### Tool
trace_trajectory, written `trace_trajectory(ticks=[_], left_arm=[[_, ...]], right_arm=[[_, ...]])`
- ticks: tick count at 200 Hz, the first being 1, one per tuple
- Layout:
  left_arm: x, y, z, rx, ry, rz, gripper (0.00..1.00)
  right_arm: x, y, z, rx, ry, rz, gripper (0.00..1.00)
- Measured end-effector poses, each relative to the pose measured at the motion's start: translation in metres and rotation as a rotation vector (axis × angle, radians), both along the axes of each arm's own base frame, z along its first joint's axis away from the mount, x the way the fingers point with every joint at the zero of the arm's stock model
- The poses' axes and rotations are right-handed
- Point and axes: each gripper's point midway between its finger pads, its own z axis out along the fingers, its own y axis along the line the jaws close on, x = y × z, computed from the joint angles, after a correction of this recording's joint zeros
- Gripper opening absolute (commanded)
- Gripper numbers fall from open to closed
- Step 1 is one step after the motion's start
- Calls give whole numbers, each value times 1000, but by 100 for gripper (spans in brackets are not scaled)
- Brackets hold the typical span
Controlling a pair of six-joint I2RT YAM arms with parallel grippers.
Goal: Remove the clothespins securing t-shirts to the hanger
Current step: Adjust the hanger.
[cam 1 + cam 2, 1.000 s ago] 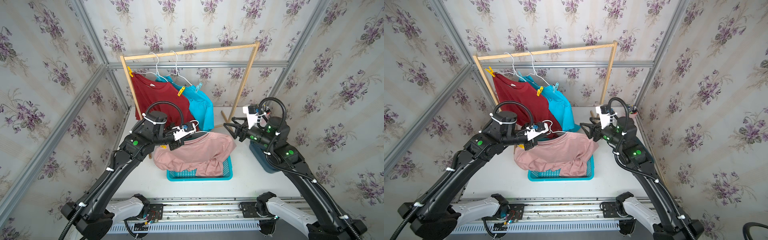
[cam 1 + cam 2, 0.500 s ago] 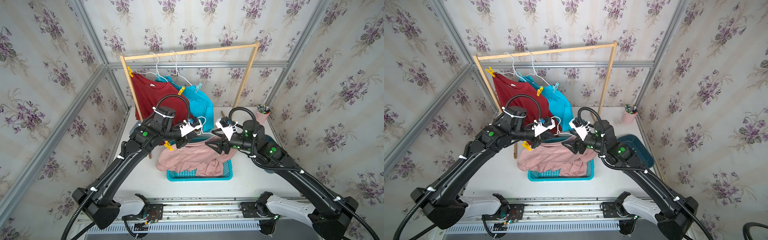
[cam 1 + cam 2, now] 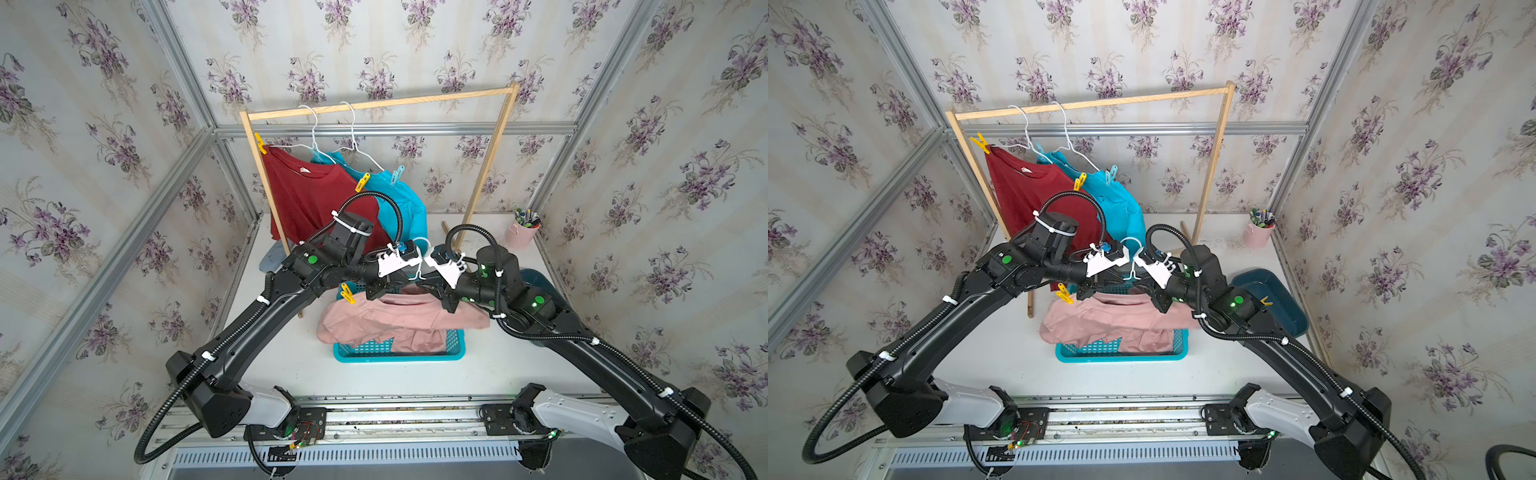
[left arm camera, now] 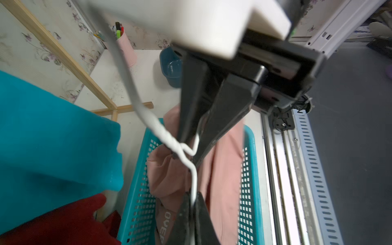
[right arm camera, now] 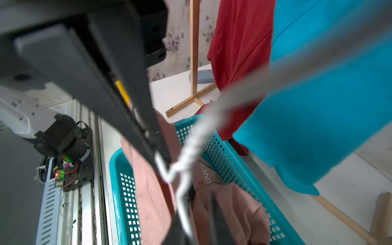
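Both my left hand (image 4: 193, 200) and right hand (image 4: 197, 136) pinch the white wire hanger (image 4: 167, 137) above the teal basket (image 3: 399, 356). The yellow clothespin (image 3: 347, 292) grips the pink t-shirt (image 3: 399, 320) over the basket's rim. Thin wire may swivel in either grip, tipping the clothespin out of reach.

Wooden rack (image 3: 374, 102) stands at back of white table (image 3: 291, 365), w/ a teal basket (image 3: 399, 356) in front, approx. mid-table. Pink cup (image 3: 519, 237) full of pens sits in far corner by one rack post; dark blue tub (image 3: 1289, 311) nearer, same side. Grey-blue lump (image 3: 270, 259) by other post. Floral wallpaper (image 3: 374, 41) all round.
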Motion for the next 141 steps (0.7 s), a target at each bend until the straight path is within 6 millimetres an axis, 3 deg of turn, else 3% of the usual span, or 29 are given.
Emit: trace_trajectory(ticks=[24,69,111,141], left_arm=[[-8,-2,3,2,-7,-30,54],[-10,14,-1,63,-48,-18,72],[13,57,11,62,-97,95,75],[29,93,5,44,-67,184,73]], right_arm=[[-3,-13,-6,-15,-72,-22,0],[0,-16,-8,-98,-128,9,0],[1,-15,-18,-204,-157,66,0],[-1,-20,-21,-246,-223,92,0]])
